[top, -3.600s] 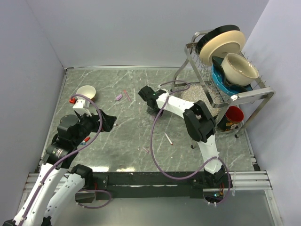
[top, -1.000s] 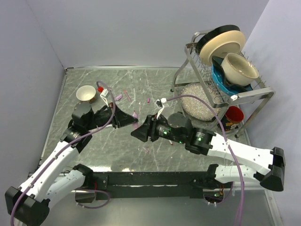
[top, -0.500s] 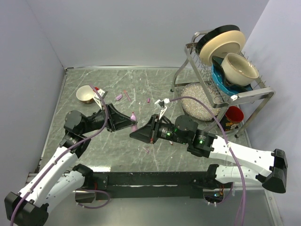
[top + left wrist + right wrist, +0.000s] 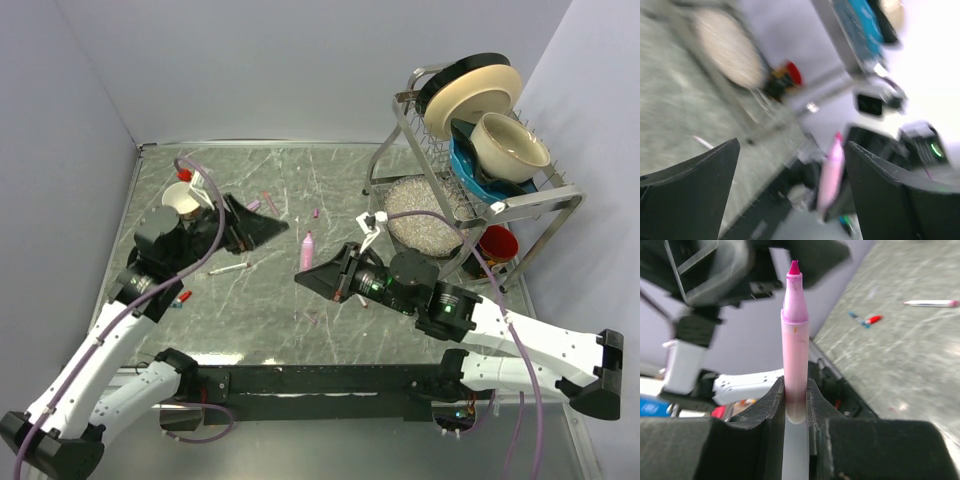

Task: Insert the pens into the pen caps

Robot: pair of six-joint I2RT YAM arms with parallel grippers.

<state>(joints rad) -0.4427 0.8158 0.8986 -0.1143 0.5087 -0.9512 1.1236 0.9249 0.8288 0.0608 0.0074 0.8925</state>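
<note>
- Right gripper (image 4: 795, 391) is clamped on the lower barrel of the pink pen (image 4: 794, 335), uncapped tip pointing away from the gripper, held above the middle of the desk (image 4: 330, 170).
- Left gripper (image 4: 258, 228) is spread wide with nothing between its fingers, toward the far left corner, apart from the pink pen.
- White pen (image 4: 230, 268) lies flat, left of centre.
- Purple cap (image 4: 253, 206) lies toward the far edge; red and blue caps (image 4: 867, 319) lie near the left edge.

At the counter's (image 4: 330, 170) right rear, a dish rack (image 4: 470, 150); at the left rear, a cup (image 4: 182, 198). The left gripper (image 4: 268, 228) is just right of the cup. Mid-counter is the right gripper (image 4: 303, 277), with a pen (image 4: 306, 246) clamped in its jaws. A second pen (image 4: 229, 268) lies on the counter to its left, before the left gripper.
</note>
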